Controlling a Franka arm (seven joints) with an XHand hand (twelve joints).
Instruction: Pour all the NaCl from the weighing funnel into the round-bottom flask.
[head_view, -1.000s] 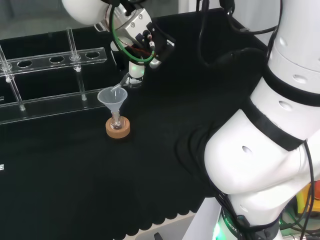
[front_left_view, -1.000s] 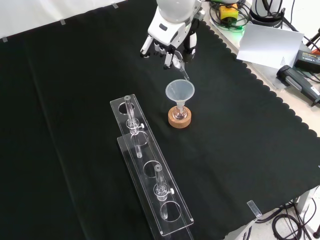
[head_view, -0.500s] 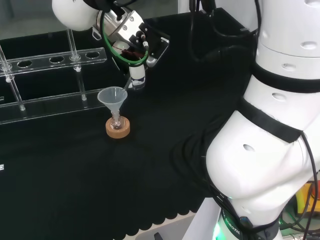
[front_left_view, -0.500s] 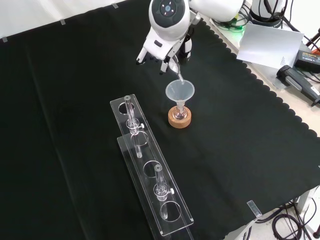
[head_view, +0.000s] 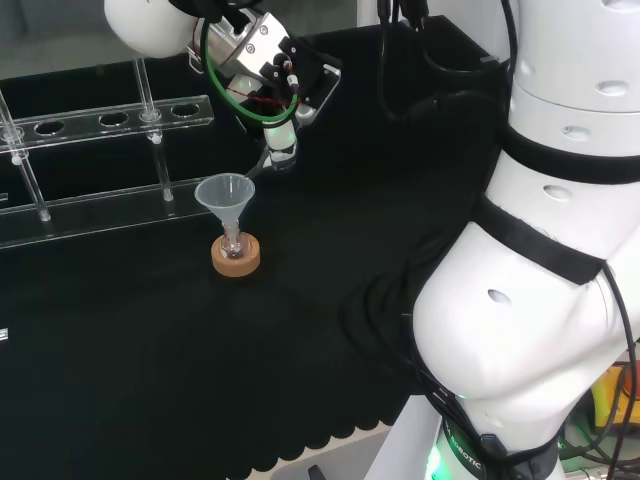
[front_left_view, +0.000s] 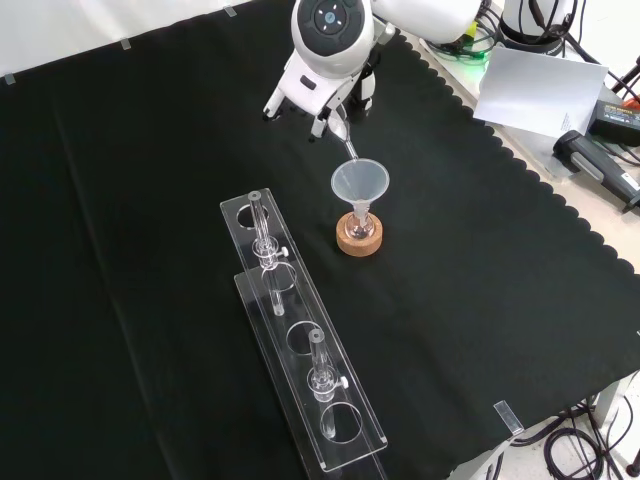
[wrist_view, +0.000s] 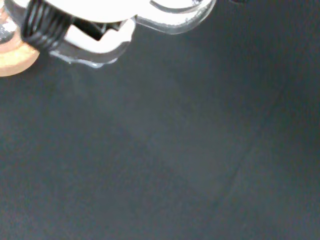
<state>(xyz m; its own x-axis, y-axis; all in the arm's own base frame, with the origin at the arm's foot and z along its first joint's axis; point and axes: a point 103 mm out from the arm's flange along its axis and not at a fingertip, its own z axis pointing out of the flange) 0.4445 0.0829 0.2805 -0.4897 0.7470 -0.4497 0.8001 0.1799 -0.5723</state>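
A small round-bottom flask (head_view: 234, 244) (front_left_view: 359, 223) sits on a cork ring (head_view: 236, 259) (front_left_view: 359, 240) with a clear plastic funnel (head_view: 224, 191) (front_left_view: 360, 182) in its neck. The hand (head_view: 264, 62) (front_left_view: 320, 82) hangs just beyond it, fingers curled round the glass weighing funnel (head_view: 255, 167) (front_left_view: 345, 140). That piece slants down, its spout tip at the plastic funnel's rim. In the wrist view the cork ring (wrist_view: 12, 61) shows beside the hand (wrist_view: 85, 31) and a clear glass edge (wrist_view: 175, 21). Any powder is too small to tell.
A long clear rack (head_view: 100, 116) (front_left_view: 300, 345) with a few glass tubes stands beside the flask, left of it in both views. The arm's white links (head_view: 540, 300) rise at the head view's right. The cloth's scalloped edge (front_left_view: 560, 210) borders a cluttered table.
The hand has swung a little to the left in the front view, tipping the weighing funnel steeper. Its spout stays at the plastic funnel's mouth. Flask and rack have not moved.
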